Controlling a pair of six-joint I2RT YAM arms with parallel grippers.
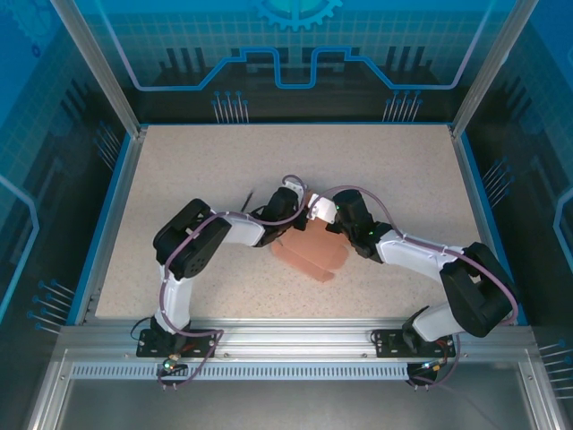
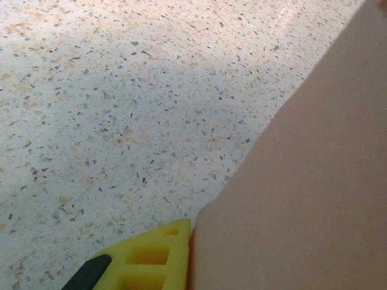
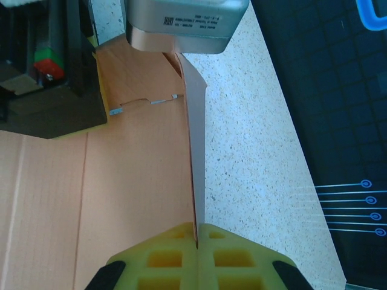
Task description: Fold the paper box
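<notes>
Finding: the box (image 1: pixel 309 257) lies at table (image 1: pixel 179 161) centre. The right gripper (image 3: pixel 198 238) is clamped on its raised flap (image 3: pixel 195 151), 12 o'clock edge. The left gripper (image 1: pixel 294 204) touches card; it is nearly shut.

From above, the two wrists (image 1: pixel 288 204) are covering the paper box (image 1: pixel 309 258) at 12 o'clock. In the left wrist view, the frame is cropping the yellow finger (image 2: pixel 154 254) at 6 o'clock; card is hiding its partner.

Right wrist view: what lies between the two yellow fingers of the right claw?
An upright flap of the paper box, edge-on, pinched in the right claw; the right wrist view shows it.
</notes>
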